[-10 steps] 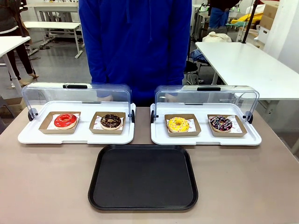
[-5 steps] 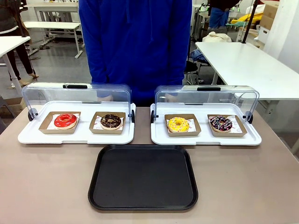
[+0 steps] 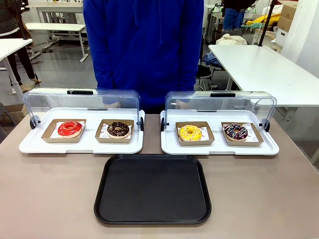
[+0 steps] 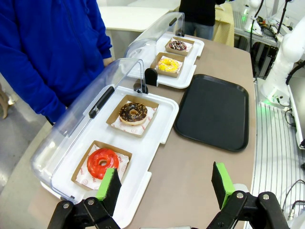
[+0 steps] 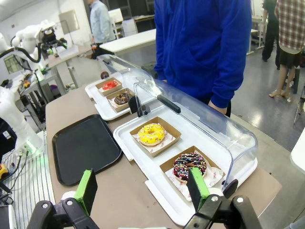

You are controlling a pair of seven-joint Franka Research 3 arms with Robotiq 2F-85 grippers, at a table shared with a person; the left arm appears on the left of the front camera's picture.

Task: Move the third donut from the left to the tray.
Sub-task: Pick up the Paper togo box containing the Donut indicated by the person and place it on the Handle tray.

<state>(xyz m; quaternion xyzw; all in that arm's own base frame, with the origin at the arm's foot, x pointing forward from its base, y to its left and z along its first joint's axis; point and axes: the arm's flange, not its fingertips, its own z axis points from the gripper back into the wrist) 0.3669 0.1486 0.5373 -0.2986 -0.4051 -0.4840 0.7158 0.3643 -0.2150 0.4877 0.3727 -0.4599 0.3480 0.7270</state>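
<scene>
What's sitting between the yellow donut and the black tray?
In the front view, only the cardboard box wall around the yellow donut, the white tray rim and bare table.

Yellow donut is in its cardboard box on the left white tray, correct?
No: the yellow donut sits in its cardboard box on the right white tray, beside the sprinkled chocolate donut; the front view shows it.

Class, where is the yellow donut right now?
Front view: the yellow donut sits boxed on the right-hand white tray, left of the sprinkled chocolate donut.
</scene>
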